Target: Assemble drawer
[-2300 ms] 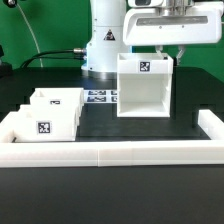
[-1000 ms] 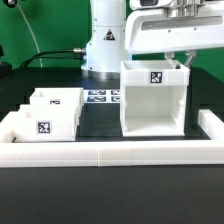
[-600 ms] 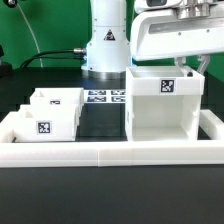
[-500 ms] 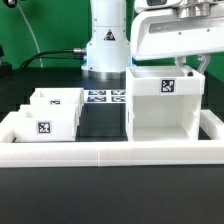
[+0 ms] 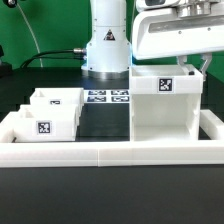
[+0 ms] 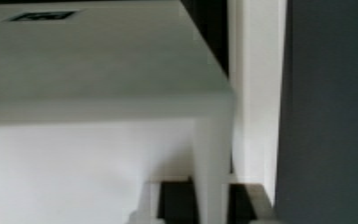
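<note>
Black surface [image 5: 100, 125] filled most of the exterior view, fenced at its front and sides by a low white wall [image 5: 100, 152]. The white arm [image 5: 105, 40] stood at the back near centre, its wrist block reaching over to the exterior view's right. The box shell [image 5: 160, 110] of the drawer stood upright on the surface at the exterior view's right, open front toward the camera. It was just beside the front wall and the right side wall; can't tell if it touched either. Interior looked plain white, nothing seen inside. Two trays sat in the corner at the exterior view's left, well apart from the shell: rear tray [image 5: 58, 102] open side up, front tray [image 5: 42, 127] right against it and close to the front wall. The marker board [image 5: 105, 97] lay flat between the arm base and the shell, partly hidden by the shell's left side. The pincer [image 5: 188, 66] hung at the shell's top rear right. In the wrist view the pincer [image 6: 213, 195] was clenched on a thin wall of the box shell [image 6: 87, 90], with one dark finger on each side of the wall edge. A shell tag [image 5: 166, 85] sat on the shell's top front band, and each tray's front face carried a small tag too. The wrist view was blurry.
</note>
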{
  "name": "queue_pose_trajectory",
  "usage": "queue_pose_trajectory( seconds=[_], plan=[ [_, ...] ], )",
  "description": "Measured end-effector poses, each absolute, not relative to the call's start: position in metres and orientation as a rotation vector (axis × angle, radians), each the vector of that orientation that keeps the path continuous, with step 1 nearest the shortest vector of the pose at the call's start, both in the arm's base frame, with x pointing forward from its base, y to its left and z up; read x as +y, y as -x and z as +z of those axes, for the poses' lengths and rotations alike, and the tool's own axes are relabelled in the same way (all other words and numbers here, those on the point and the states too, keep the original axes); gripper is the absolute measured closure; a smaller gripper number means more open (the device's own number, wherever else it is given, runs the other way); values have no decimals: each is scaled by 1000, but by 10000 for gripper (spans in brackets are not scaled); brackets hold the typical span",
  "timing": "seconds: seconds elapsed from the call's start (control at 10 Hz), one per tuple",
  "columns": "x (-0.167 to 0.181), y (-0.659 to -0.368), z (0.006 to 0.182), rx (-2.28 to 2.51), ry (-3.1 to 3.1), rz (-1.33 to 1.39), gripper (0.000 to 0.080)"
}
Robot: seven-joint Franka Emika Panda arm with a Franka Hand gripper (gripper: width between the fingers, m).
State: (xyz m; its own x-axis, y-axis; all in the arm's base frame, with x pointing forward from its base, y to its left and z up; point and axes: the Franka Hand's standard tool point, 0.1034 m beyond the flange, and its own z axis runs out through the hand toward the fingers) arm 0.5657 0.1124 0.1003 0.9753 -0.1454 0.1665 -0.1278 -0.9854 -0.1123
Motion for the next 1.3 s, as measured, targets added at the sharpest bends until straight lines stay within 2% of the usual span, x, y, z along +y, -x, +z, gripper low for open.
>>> queue_pose_trajectory(
  seconds=[0.4, 0.6, 1.1, 1.3],
  plan=[
    [106, -575, 103, 728, 2907, -265, 758],
    [98, -581, 104, 831, 2866, -294, 758],
    [104, -585, 110, 1243, 2642, -251, 757],
    [101, -583, 109, 1584, 2442, -181, 755]
  ],
)
